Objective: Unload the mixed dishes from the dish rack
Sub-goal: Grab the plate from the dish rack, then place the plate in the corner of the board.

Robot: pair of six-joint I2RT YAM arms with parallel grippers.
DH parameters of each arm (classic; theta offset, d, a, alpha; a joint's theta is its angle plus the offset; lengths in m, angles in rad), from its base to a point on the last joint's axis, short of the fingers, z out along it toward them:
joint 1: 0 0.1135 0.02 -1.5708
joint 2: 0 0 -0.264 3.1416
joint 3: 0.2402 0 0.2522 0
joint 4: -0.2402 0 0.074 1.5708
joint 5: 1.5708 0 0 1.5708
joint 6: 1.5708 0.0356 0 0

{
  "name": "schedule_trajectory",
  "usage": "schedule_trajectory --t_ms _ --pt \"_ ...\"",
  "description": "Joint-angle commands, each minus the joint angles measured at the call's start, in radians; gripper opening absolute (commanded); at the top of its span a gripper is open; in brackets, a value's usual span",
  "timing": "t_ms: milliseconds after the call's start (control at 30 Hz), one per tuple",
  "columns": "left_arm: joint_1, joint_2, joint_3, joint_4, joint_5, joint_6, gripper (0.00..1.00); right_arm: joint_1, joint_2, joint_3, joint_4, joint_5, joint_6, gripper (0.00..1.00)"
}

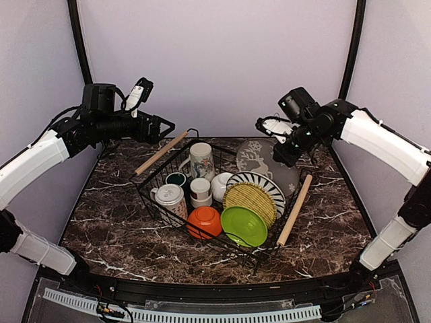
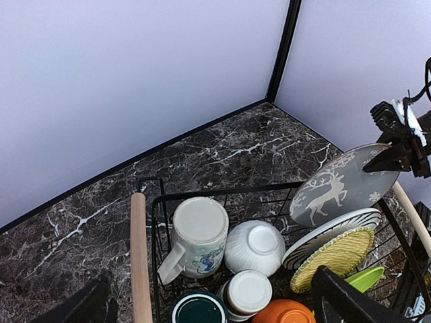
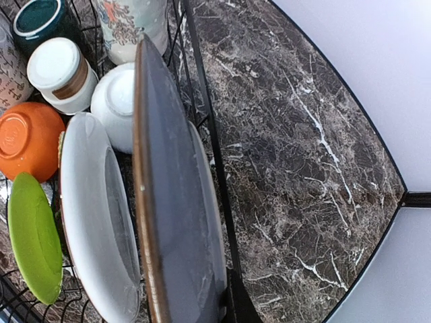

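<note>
The black wire dish rack (image 1: 143, 192) stands mid-table with wooden handles (image 1: 295, 210). It holds a lime-green plate (image 1: 244, 225), a woven yellow plate (image 1: 250, 202), a striped plate (image 1: 259, 180), an orange bowl (image 1: 205, 221), a white bowl (image 1: 221, 186), two patterned mugs (image 1: 201, 160), a dark green cup (image 1: 176, 179) and a small white cup (image 1: 200, 190). My right gripper (image 1: 286, 145) is shut on the top rim of the grey deer plate (image 1: 262, 161), which shows edge-on in the right wrist view (image 3: 175, 202). Its lower edge is hidden behind the striped plate. My left gripper (image 1: 165, 128) is open and empty above the rack's far left corner.
The rack sits on a dark marble table (image 1: 108, 222) with bare surface to its left, right and front. Pale walls with black corner posts (image 1: 79, 40) close the back and sides. Behind the rack lies a bare strip of tabletop (image 2: 222, 145).
</note>
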Motion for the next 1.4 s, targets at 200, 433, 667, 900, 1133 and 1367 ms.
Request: schedule_trajectory --t_ms 200,433,667,900,1133,1367 --pt "-0.004 -0.024 -0.023 0.012 -0.001 0.005 0.99 0.008 -0.206 0.015 0.243 0.066 0.077 0.0" --pt "-0.004 -0.03 -0.022 0.009 -0.017 0.006 0.99 0.005 -0.304 -0.075 0.441 0.192 0.144 0.0" --pt "-0.004 -0.035 -0.021 0.008 -0.018 0.005 0.99 -0.051 -0.371 -0.141 0.594 0.269 0.273 0.0" --pt "-0.004 -0.041 -0.02 0.007 -0.021 0.005 0.99 -0.257 -0.418 -0.188 0.649 0.164 0.504 0.0" --pt "-0.004 -0.041 -0.02 0.007 -0.015 0.002 0.99 -0.456 -0.418 -0.232 0.655 -0.025 0.725 0.0" --pt "-0.004 -0.043 -0.018 0.009 0.001 -0.006 0.99 -0.73 -0.403 -0.34 0.75 -0.324 1.03 0.0"
